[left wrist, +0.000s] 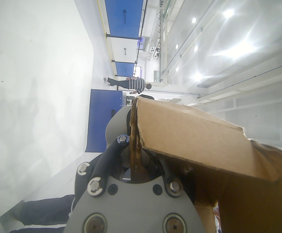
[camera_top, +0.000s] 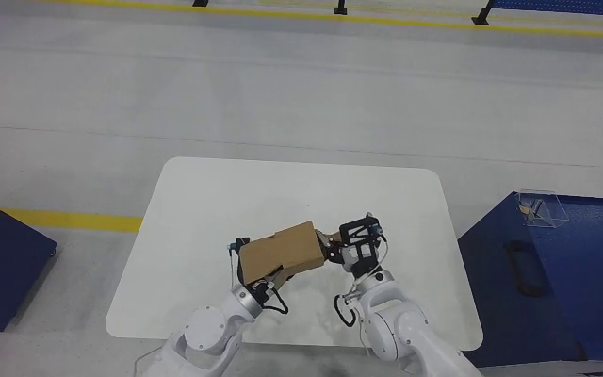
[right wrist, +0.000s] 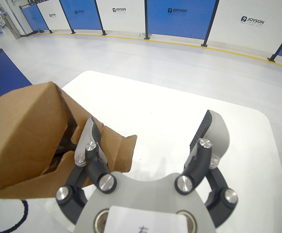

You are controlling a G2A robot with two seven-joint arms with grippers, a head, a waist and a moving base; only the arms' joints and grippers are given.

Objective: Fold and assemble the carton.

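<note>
A brown carton (camera_top: pixel 281 250) is held up over the near part of the white table (camera_top: pixel 283 188), between both arms. My left gripper (camera_top: pixel 252 273) sits at its near-left end, shut on a carton wall; in the left wrist view the cardboard edge (left wrist: pixel 133 141) runs down between the jaws and the carton body (left wrist: pixel 187 141) hides the fingertips. My right gripper (right wrist: pixel 149 117) stands open at the carton's (right wrist: pixel 28 132) open right end. One of its fingers (right wrist: pixel 93 130) rests against a loose flap (right wrist: pixel 119 150), the other finger (right wrist: pixel 207 125) is out over bare table.
The table's (right wrist: pixel 176 106) far half is bare white surface with rounded corners. A blue cabinet (camera_top: pixel 537 273) with a clear holder (camera_top: pixel 542 207) stands off the right edge, and another blue unit (camera_top: pixel 19 259) off the left. Blue and white partitions (right wrist: pixel 176 17) line the far floor.
</note>
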